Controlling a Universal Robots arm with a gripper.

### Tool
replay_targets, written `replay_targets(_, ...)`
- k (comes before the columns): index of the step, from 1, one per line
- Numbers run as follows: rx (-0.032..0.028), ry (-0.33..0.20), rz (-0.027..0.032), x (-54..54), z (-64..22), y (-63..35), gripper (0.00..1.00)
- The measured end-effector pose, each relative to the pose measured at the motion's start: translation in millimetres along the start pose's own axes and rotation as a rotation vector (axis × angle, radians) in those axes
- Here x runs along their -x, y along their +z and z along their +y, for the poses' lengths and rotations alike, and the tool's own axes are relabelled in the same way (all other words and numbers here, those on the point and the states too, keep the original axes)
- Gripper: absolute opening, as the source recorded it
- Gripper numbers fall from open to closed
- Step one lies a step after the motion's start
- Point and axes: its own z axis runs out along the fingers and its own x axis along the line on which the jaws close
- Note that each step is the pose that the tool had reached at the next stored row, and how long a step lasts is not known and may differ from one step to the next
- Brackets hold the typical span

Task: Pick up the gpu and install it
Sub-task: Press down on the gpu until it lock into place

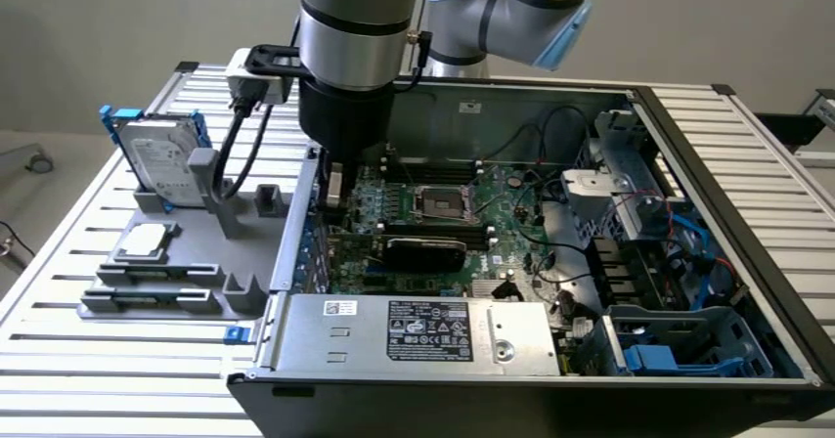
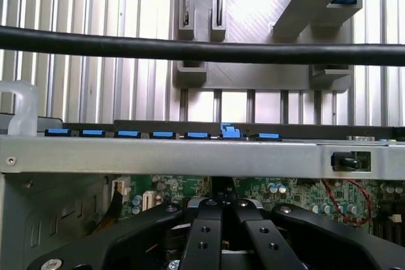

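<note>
Landmark: we take the open computer case, lying on the slatted metal table, as our reference.
Arm: we see the silver and black arm reaching down into the case at its side toward the exterior view's left, just inside the case wall.
Gripper: in the wrist view the gripper has its black fingers pressed close together above the green motherboard; we cannot tell whether anything is pinched between them.
Gpu: we see a black-covered card, the gpu, lying across the motherboard inside the case, just below the processor socket in the exterior view and close to the arm's lower end. We cannot tell whether it is fully seated.
Case wall: in the wrist view a silver rail with a row of blue clips runs across, the motherboard beneath it.
Power supply: the silver box with a label sits along the near edge of the case.
Outside the case: a grey holder tray lies on the table beside the case, on the exterior view's left, carrying a hard drive in a blue frame standing upright.
Cable: a black cable crosses the wrist view.
</note>
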Motion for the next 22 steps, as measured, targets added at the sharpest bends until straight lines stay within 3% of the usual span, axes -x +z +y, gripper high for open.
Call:
replay_targets(15,0.0051,0.001,0.0053,0.8,1.4,-7.2,0.11)
replay_targets(20,0.004,0.0,0.0061,3.4,0.9,-4.8,0.11)
replay_targets(22,0.0008,-0.001,0.0064,5.3,0.5,-2.9,0.11)
